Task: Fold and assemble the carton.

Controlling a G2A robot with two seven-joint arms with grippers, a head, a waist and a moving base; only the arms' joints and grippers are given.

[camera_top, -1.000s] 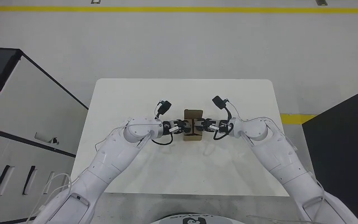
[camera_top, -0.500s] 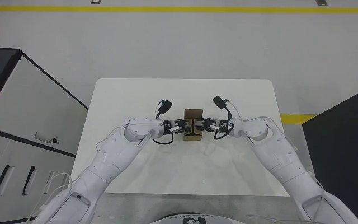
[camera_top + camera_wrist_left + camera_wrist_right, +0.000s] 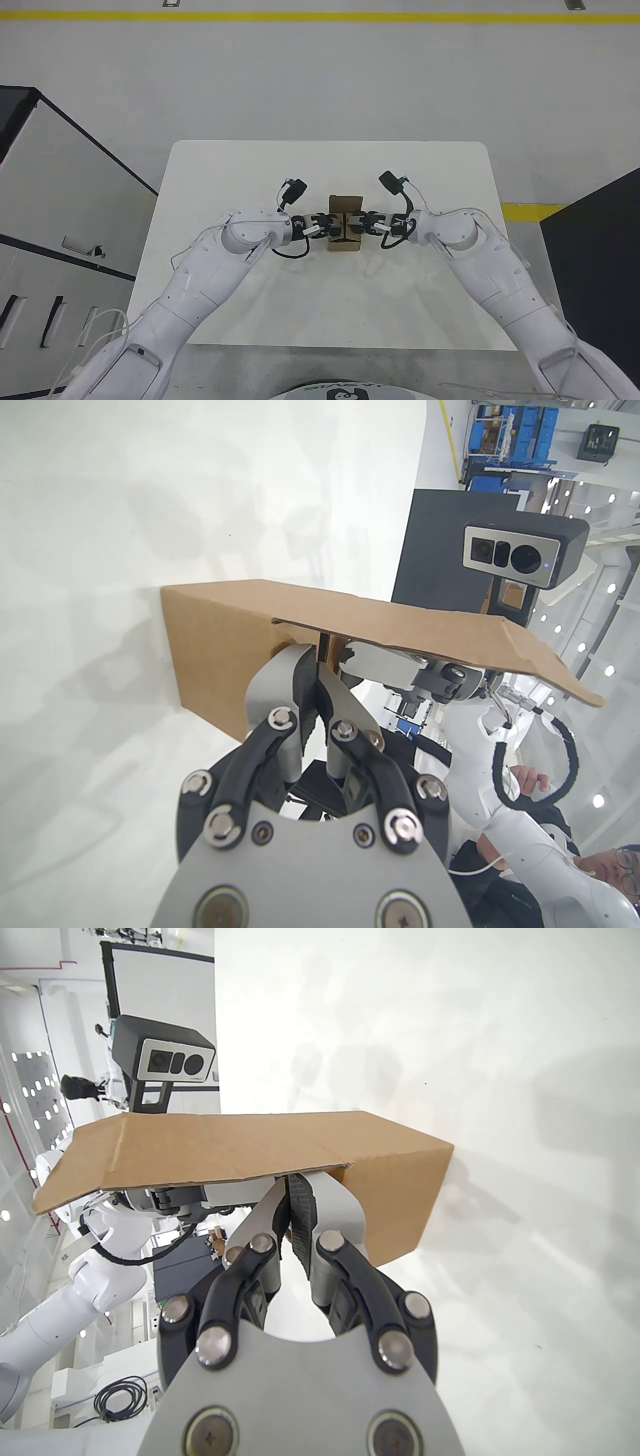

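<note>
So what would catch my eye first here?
A brown carton stands in the middle of the white table, not yet closed up. The left gripper and the right gripper meet it from opposite sides, each shut empty over the open top, with a long panel jutting out beside their fingers.
</note>
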